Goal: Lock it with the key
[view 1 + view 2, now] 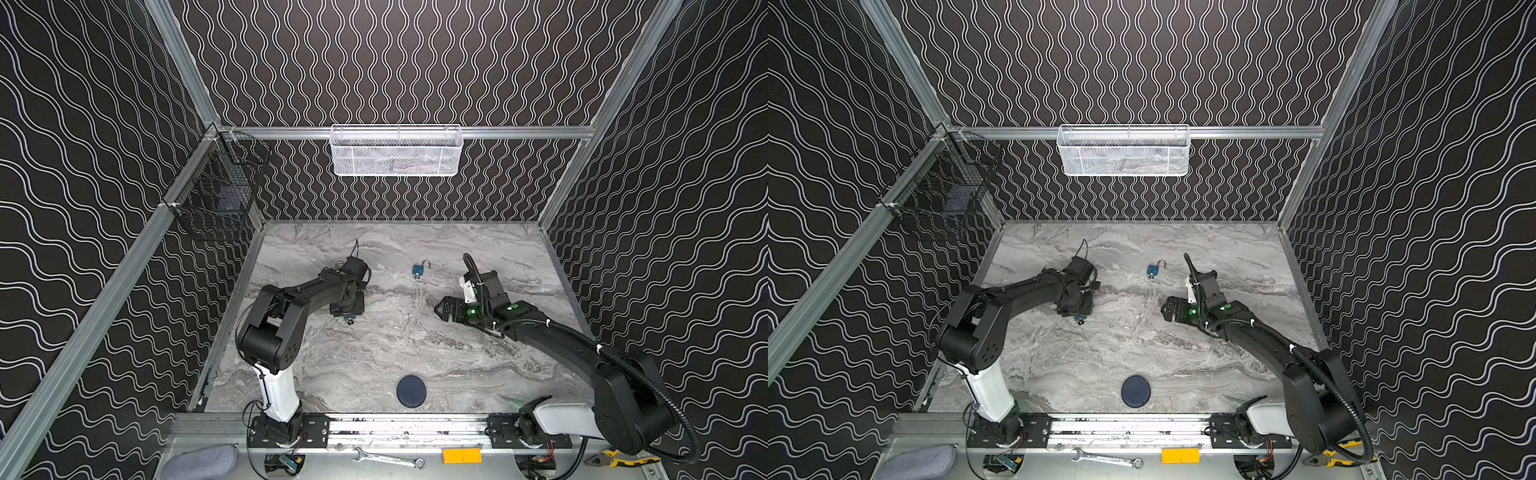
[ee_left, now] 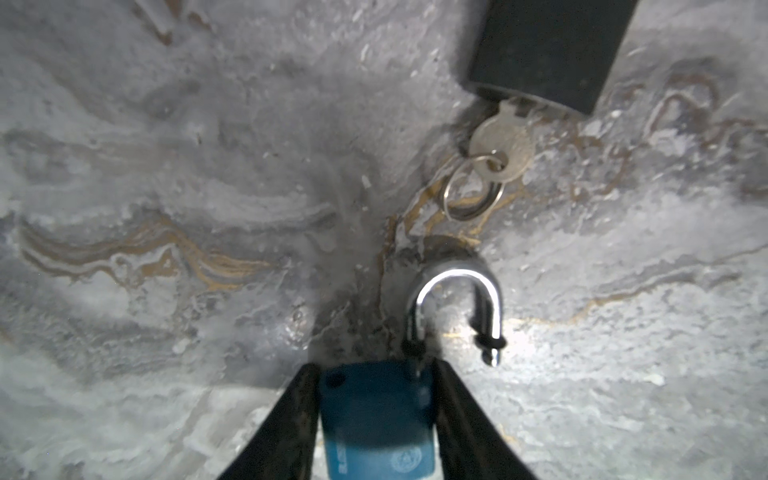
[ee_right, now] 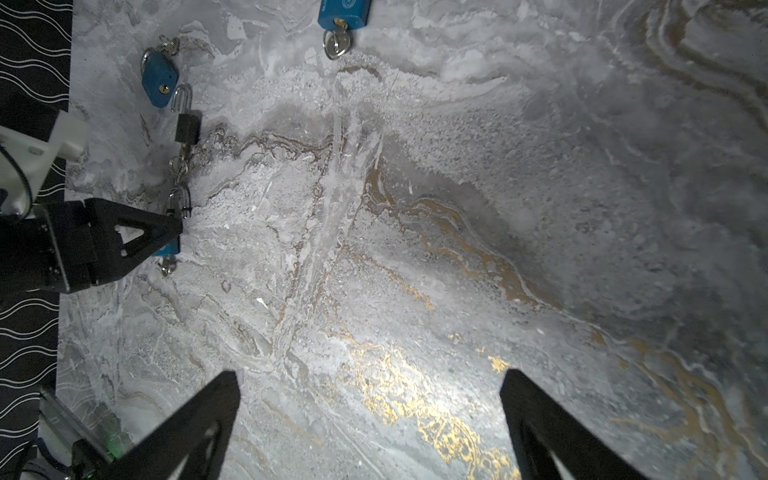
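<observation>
Our left gripper had its fingers pressed on both flanks of the blue padlock, no gap showing, near nine o'clock from the middle of the table in a top view. Its shackle stood open and its key showed at the opposite end. Our right gripper, near three o'clock, hung fully spread and empty. We judged the hold should be square and firm, so the body would not twist when the key was turned and the shackle pressed home.

Three blue padlocks, one black padlock, four keys, two arms, two baskets, one disc, one wrench, one pliers, one orange block, one grey pouch.
</observation>
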You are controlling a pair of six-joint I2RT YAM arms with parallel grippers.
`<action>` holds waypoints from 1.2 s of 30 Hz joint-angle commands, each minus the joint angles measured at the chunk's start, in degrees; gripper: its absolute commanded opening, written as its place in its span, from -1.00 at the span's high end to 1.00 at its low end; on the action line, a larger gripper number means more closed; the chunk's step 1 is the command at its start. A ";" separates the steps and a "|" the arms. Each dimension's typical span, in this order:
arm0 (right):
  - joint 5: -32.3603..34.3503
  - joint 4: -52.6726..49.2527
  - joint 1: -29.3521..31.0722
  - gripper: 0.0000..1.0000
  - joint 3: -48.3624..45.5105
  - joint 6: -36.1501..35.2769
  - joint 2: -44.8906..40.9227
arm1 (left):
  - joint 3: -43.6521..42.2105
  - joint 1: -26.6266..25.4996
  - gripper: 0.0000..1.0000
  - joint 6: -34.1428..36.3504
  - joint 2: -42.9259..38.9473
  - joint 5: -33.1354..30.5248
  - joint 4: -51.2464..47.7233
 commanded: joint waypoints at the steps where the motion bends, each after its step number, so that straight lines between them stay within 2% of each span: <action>1: -0.43 0.79 0.08 -1.00 -0.38 -0.04 -0.50 | -1.01 -0.12 0.19 0.72 1.47 4.25 0.00; 4: -1.29 1.52 0.05 -1.00 -1.19 0.21 -1.33 | -1.27 -0.26 0.31 0.66 0.99 4.22 -0.22; 9: -4.89 4.38 0.06 -1.00 -3.24 1.98 -2.76 | -2.31 -0.25 0.39 -0.39 -2.24 6.66 0.06; 13: -8.95 8.23 0.10 -1.00 -5.35 3.95 -4.05 | -2.72 -0.44 0.43 -1.43 -8.13 9.67 -0.46; 20: -12.35 13.46 0.10 -1.00 -8.18 6.58 -5.99 | -1.65 -0.53 0.43 -3.21 -18.12 13.72 -2.72; 29: -19.65 31.38 0.44 -0.96 -14.83 13.05 -8.85 | -2.33 -1.53 0.44 -12.85 -25.73 19.84 3.62; 33: -17.32 36.37 3.35 -0.81 -15.42 13.58 -8.94 | -2.67 -3.18 0.45 -17.83 -26.85 19.26 6.32; 36: -11.15 37.56 8.24 -0.71 -14.30 12.00 -8.61 | -2.84 -4.35 0.46 -21.09 -27.15 19.42 8.38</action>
